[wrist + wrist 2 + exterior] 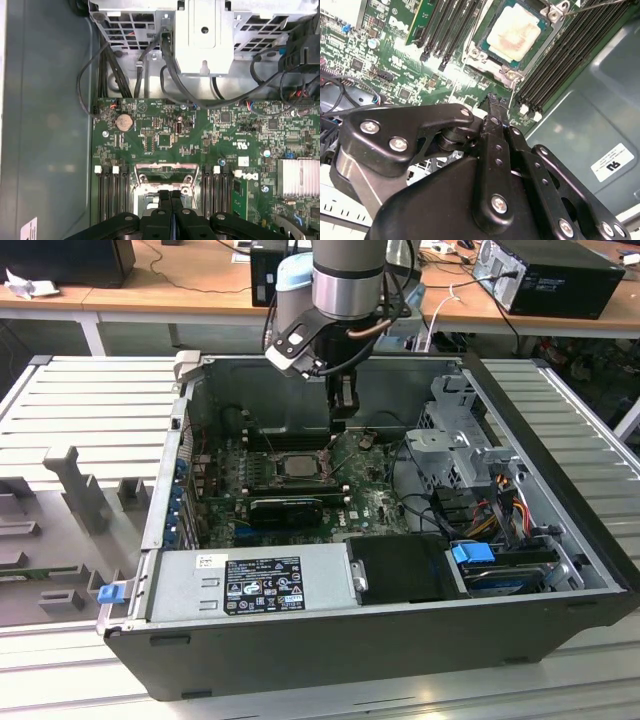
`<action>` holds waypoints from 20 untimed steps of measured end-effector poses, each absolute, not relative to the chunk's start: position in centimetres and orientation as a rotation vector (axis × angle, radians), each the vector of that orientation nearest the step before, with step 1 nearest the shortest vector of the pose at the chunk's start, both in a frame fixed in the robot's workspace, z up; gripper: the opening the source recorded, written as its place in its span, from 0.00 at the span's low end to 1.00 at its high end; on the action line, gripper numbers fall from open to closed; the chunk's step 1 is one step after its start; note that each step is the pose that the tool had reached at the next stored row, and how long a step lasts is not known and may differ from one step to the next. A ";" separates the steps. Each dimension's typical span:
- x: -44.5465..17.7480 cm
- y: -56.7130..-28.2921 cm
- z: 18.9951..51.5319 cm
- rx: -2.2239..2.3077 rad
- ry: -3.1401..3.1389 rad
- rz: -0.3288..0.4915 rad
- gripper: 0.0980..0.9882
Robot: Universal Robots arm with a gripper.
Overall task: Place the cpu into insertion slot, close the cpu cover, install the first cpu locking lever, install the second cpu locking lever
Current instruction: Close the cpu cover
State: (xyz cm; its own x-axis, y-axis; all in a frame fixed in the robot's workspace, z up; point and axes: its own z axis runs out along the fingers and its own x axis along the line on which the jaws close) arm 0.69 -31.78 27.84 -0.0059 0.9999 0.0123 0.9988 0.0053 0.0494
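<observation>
The cpu (514, 32), a silver-grey square with pale paste marks on top, lies in the insertion slot (297, 465) on the green board. The silver cpu cover (481, 54) stands open at the socket's edge; its edge (162, 171) shows in the first wrist view. My gripper (493, 101) is shut, its black fingers pressed together with nothing seen between them. It hangs just beside one edge of the socket (170, 194), a little above the board. A thin wire lever (511, 97) runs close by the fingertips, and another (600, 5) sticks out past the socket's far corner.
Long black memory slots (555, 65) flank the socket on both sides. A black card (287, 508) lies in front of it, a grey power supply (250, 585) at the case front. The metal drive cage (205, 35) and cables (500, 500) stand at the exterior view's right.
</observation>
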 end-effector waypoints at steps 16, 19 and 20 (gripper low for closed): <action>5.8 -31.8 26.3 2.170 2.236 0.062 0.01; 5.5 -31.8 25.8 2.164 2.245 0.059 0.01; 5.4 -31.8 25.7 2.164 2.247 0.057 0.01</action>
State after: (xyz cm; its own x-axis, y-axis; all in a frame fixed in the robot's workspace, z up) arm 5.40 -31.79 25.68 -0.0375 0.9992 0.0098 0.9985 0.0371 0.0413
